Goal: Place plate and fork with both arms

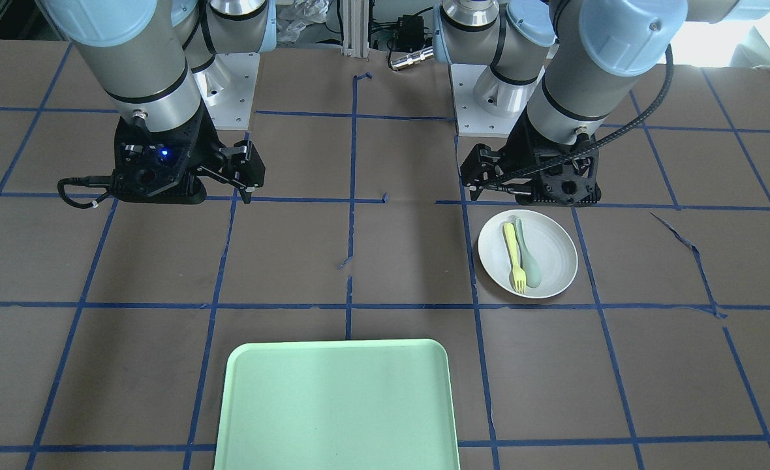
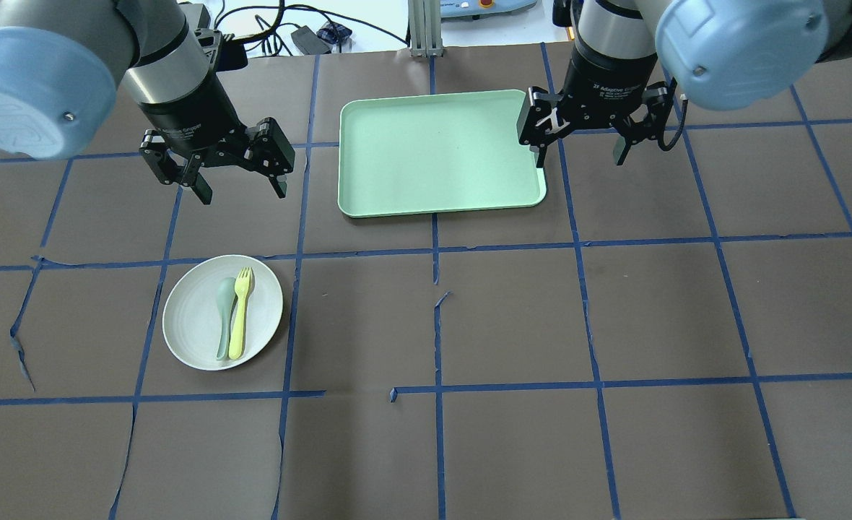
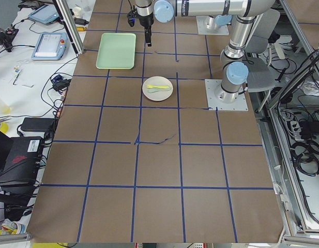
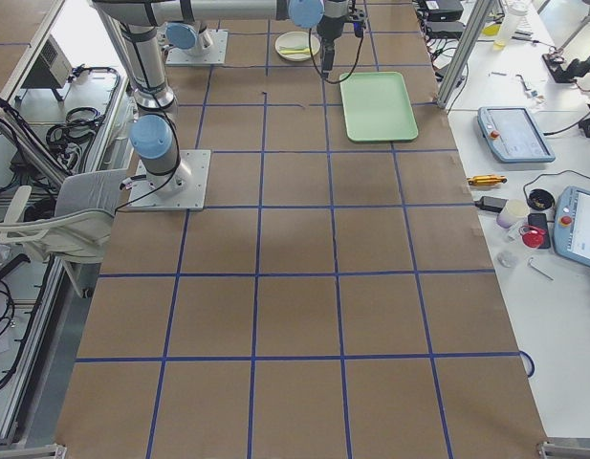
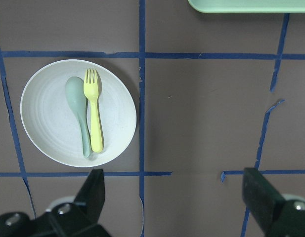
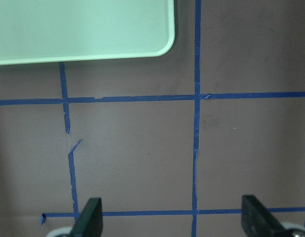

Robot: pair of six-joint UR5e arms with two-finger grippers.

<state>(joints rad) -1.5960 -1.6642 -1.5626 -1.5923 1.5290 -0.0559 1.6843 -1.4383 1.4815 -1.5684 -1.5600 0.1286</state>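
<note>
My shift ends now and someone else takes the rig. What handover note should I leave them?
Left gripper: open, empty, above the table near the plate.
Right gripper: open, empty, by the green tray's corner.
The plate sits on the table, robot's left side; the fork lies in it beside a spoon.
Done: nothing grasped yet.
Left: grasp and place plate and fork.

The tabletop (image 2: 614,448) is brown, ruled into squares with blue tape (image 2: 592,318) that is torn in places. Past its operators' edge runs a white bench (image 4: 562,325) with teach pendants (image 4: 510,134), a cup (image 4: 513,212) and loose cables (image 3: 50,82). Behind the opposite edge stands a pale chair (image 4: 79,201). The light is even.
</note>
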